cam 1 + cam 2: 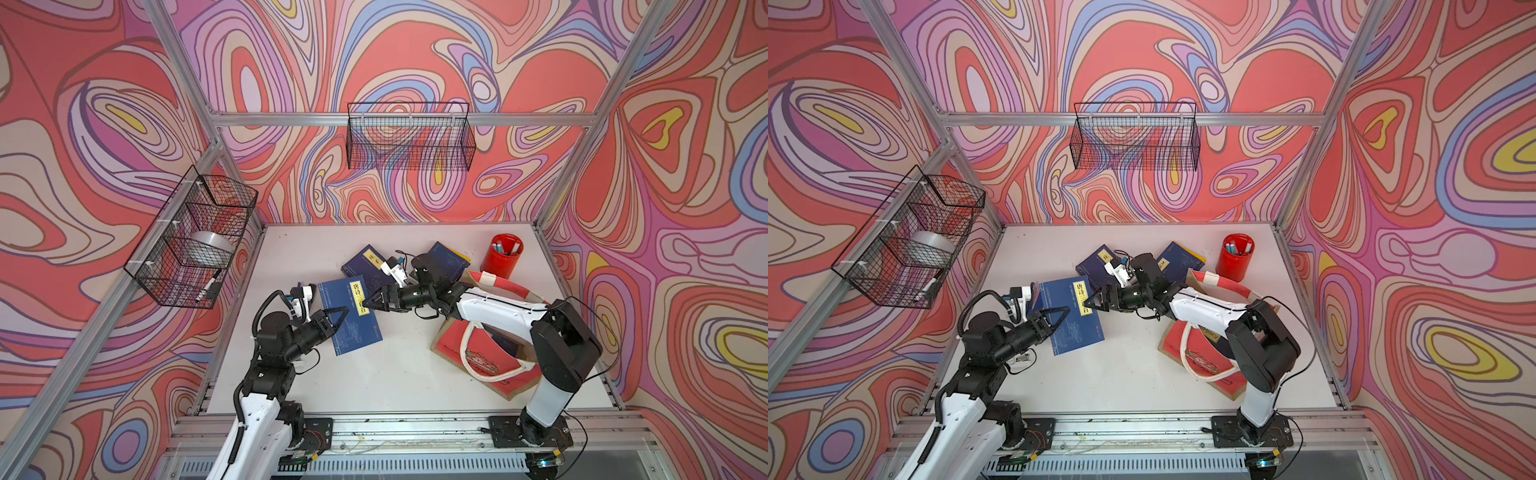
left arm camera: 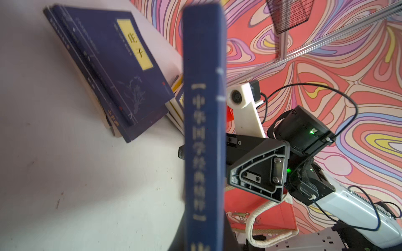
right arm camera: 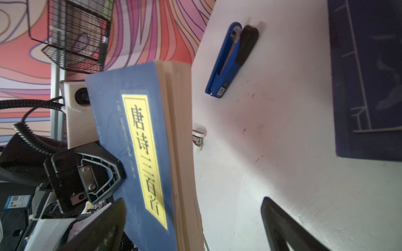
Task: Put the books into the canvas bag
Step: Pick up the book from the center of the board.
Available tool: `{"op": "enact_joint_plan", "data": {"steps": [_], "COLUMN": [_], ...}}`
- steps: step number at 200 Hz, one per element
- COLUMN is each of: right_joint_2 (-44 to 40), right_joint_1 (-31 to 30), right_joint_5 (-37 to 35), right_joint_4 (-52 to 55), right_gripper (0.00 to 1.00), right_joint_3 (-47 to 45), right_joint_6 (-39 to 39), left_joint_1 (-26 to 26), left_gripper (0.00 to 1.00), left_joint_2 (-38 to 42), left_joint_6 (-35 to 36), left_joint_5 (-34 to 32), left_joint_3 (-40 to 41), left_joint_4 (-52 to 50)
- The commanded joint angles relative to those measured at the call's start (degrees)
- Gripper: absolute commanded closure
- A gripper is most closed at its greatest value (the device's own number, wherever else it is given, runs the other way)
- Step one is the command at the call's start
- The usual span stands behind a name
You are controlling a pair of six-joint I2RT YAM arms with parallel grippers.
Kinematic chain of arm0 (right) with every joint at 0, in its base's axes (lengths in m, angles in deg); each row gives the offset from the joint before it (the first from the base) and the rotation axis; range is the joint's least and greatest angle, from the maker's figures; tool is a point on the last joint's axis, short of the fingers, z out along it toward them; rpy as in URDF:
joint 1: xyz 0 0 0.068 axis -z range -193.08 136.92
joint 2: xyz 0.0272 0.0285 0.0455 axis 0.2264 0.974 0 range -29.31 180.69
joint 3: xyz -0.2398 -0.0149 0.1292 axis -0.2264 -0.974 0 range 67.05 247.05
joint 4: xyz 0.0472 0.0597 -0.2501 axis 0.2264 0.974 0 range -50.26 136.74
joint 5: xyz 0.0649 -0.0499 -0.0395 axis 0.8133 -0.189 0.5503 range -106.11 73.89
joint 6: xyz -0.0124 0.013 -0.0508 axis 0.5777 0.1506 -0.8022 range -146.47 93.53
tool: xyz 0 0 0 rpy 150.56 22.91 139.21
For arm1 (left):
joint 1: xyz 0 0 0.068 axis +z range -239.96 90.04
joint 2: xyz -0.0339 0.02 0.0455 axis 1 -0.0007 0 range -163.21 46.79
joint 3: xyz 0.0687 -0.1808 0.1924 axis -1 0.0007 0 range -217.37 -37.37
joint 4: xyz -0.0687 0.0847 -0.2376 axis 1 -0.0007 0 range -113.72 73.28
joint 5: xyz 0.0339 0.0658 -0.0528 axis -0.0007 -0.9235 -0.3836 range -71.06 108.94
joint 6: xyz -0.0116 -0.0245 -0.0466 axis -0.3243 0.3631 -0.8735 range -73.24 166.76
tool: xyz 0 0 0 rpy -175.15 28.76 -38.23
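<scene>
Top views: overhead, facing down, far (both share the whole table [image 1: 374, 382]) | wrist views: close, low, facing each other across one blue book [image 2: 204, 130].

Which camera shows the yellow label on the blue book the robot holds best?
The right wrist view: the yellow label is big and sharp. Both top views show it small. The left wrist view shows only the book, spine-on.

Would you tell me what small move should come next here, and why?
Probably close the right tool on the book: its jaws stand open at the page edge, while the left tool is shut on the spine side. That would free the left tool to let go.
</scene>
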Motion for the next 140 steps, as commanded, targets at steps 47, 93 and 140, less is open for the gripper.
{"op": "enact_joint_plan", "data": {"steps": [47,93,140], "right_joint_2": [-1.01,0.44,-3.69], "right_joint_1": [-0.09,-3.42,-3.60], "right_joint_5": [8.74,12.07,10.55], "right_joint_4": [-23.58,-23.70,-14.38], "right_gripper": [0.02,0.08,0.68], "right_joint_3": [-4.08,-1.13,-0.02], "right_joint_6": [12.98,12.71,7.98], "left_joint_1": [0.09,0.09,0.09], "left_gripper": [1.00,1.00,1.00], "left_joint_2": [7.51,4.07,4.72], "left_joint_6": [-11.25,-13.10,-10.33], "left_joint_5": [-6.80,-4.97,-4.27], "left_joint_3": [5.47,6.02,3.89], "left_joint_4": [22.92,31.35,27.36]}}
